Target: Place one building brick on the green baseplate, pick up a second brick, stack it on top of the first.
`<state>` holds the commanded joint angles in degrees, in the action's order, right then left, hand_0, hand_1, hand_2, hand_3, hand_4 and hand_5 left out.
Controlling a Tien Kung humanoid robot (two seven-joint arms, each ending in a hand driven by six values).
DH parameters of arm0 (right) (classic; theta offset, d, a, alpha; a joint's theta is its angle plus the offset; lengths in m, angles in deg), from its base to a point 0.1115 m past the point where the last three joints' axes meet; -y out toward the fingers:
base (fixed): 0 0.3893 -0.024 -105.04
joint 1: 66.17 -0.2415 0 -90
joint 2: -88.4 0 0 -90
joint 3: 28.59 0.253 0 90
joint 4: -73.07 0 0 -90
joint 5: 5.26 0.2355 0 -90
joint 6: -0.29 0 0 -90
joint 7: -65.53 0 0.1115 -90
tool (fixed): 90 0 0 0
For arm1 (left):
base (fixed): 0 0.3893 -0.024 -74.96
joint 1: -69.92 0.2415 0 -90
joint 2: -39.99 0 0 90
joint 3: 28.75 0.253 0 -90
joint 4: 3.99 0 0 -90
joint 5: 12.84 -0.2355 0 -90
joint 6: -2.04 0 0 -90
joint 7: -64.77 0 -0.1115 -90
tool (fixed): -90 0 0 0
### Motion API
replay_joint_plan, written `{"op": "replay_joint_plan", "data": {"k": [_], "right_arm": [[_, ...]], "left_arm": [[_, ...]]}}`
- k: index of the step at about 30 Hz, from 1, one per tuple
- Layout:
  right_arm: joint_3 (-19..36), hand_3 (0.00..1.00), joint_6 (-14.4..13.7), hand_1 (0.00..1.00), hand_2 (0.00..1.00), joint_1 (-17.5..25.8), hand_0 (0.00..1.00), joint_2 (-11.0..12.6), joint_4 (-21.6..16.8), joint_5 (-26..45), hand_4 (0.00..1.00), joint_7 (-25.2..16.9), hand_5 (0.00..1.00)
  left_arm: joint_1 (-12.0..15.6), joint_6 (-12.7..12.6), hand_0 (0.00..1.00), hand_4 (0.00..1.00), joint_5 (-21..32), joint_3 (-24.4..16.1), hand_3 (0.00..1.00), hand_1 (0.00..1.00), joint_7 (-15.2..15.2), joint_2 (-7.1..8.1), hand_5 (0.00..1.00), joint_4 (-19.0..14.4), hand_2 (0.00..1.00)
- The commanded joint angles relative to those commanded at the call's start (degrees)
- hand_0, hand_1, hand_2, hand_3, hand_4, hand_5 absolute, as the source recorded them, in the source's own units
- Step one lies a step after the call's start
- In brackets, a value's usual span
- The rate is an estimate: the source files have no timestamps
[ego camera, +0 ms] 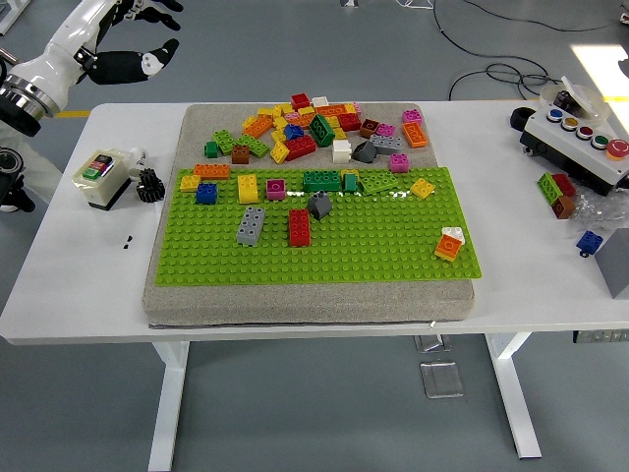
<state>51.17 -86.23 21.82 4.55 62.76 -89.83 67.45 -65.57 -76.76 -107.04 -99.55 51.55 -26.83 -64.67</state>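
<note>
I judge the task barely begun: my left hand (133,61) hovers empty with fingers spread, off the table's far-left corner, well apart from the loose bricks (314,126) heaped beyond the green baseplate (393,251), nothing stacked.

Left hand (138,44) cut off by top edge; right arm unseen

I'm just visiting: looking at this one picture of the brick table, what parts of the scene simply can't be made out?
- Left hand, head view: raised above the table's far left corner; its arm is cut off by the left edge.
- Right hand: outside the picture.
- Brick pile: bricks overlap, so lower ones are hidden.
- Control box: button labels too small to read.
- Small box on the left: print too small.
- Grey object: cut off by the right edge.
</note>
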Motion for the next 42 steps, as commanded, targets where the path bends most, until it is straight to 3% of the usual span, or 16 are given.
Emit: {"op": "replay_joint_plan", "data": {"k": [16,28,42], "right_arm": [[0.33,0.751,-0.01,0.684,0.729,0.07,0.757,0.09,0.00,0.03,0.994,-0.03,0.499],[0.29,0.751,-0.06,0.685,0.729,0.00,0.757,0.07,0.00,0.22,0.995,-0.06,0.502],[-0.35,0.751,-0.07,0.685,0.729,-0.19,0.757,0.07,0.00,0.24,0.995,-0.04,0.501]], "left_arm": [[0.29,9.11,0.847,0.955,-13.51,3.93,0.820,0.806,3.27,-1.82,0.002,1.46,0.781],[-1.05,9.10,0.858,0.958,-15.30,11.10,0.819,0.816,3.25,-3.92,0.007,6.39,0.789],[-1.16,6.93,0.863,0.986,-16.63,14.77,0.815,0.813,2.31,-6.98,0.035,10.68,0.782]]}}
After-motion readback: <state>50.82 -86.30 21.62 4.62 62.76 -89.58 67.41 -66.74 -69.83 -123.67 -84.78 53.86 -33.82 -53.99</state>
